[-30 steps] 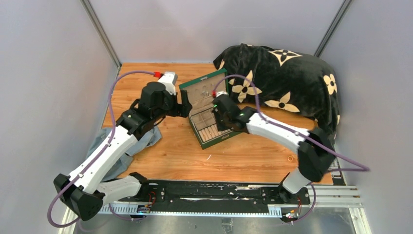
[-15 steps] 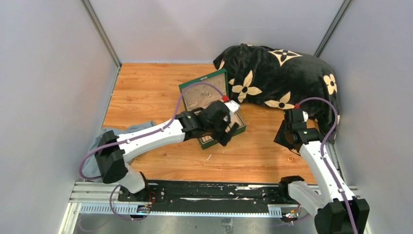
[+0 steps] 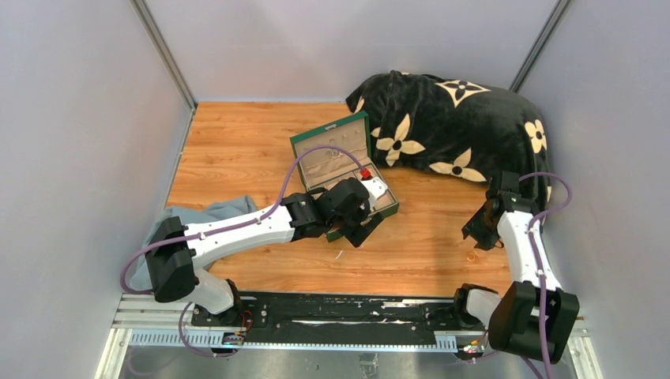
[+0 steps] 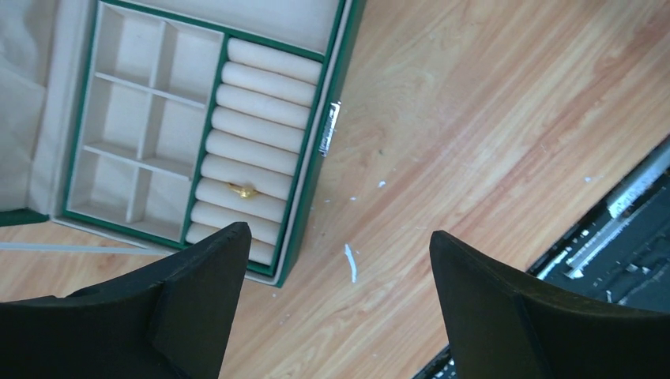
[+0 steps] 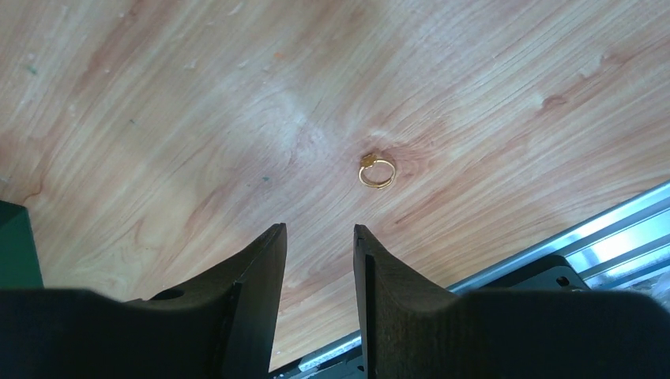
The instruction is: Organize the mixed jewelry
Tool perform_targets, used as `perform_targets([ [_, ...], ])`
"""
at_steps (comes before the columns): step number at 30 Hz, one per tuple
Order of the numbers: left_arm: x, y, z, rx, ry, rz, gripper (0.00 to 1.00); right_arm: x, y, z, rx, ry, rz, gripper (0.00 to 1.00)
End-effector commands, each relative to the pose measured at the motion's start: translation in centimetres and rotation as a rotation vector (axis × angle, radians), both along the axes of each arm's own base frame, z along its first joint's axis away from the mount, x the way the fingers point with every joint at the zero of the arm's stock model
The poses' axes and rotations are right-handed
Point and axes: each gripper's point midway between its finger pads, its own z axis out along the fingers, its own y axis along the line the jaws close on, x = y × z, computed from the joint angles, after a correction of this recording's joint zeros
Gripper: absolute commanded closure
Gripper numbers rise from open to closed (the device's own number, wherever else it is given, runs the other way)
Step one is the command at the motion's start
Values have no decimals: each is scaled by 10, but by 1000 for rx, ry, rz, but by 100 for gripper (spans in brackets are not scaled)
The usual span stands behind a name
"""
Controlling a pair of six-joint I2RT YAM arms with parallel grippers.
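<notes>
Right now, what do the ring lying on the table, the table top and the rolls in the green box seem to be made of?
Ring: gold-coloured metal, polished; it glints. Real gold or plating, I cannot tell.
Table top: wood or wood-look laminate, matt; grain lines and a knot show.
Ring rolls: soft cream fabric, perhaps velvet; dull, no shine.

Open green box, left claw over its front, gold ring near right claw

Green box partly hidden under left arm, loose gold ring — a speck overhead
</notes>
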Motion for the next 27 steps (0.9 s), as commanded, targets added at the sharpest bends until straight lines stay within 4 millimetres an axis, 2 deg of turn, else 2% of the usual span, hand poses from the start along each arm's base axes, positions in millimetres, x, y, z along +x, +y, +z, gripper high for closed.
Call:
perform_targets([
  [1, 18, 4, 5, 20, -99, 23, 11, -7, 1, -3, 46, 66, -18, 58],
  [8, 24, 7, -7, 23, -85, 30, 11, -15, -9, -19, 19, 163, -23, 59],
  [13, 27, 16, -15, 21, -70, 58, 11, -11, -17, -34, 53, 193, -53, 60],
  [27, 29, 23, -17, 37, -68, 65, 11, -8, -16, -51, 108, 242, -71, 64],
])
